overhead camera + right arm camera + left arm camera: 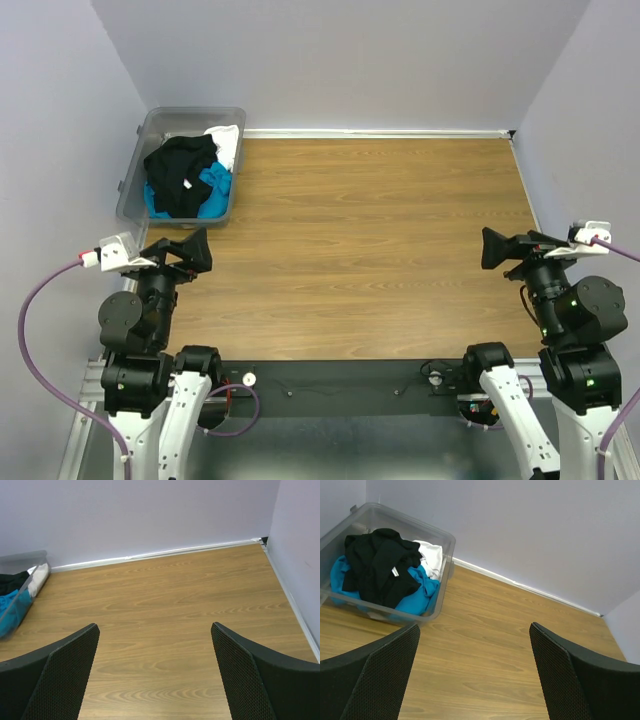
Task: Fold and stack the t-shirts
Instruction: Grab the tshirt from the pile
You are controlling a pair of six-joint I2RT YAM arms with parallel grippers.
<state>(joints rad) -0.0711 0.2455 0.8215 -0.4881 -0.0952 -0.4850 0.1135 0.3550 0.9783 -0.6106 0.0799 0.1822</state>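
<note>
Three t-shirts are in view, all of them crumpled together inside one clear plastic bin (158, 119) that sits at the far left corner of the tabletop (380, 250), close to the left wall. The black t-shirt (180, 172) lies on top of the heap and covers most of it, with a small white label showing on its cloth. The turquoise-blue t-shirt (216, 190) lies under it and shows along the near side and the right side of the bin. The white t-shirt (229, 146) is bunched in the bin's far right corner, against its wall. None of the three is folded, and none lies out on the wood.

There are two arms, one at each near corner of the tabletop. The left fingers (380, 675) stand spread wide apart with nothing between them, near the bin's front end but not touching it. The right fingers (60, 675) are also spread wide and hold nothing, above the wood at the right side, well apart from the bin.

The tabletop is one brown wood-grain board. Pale lilac walls (350, 60) close it in on the left, far and right sides, and a white strip (380, 132) runs along the foot of the far wall. Two purple cables (38, 292), one per arm, loop down at the near corners.
</note>
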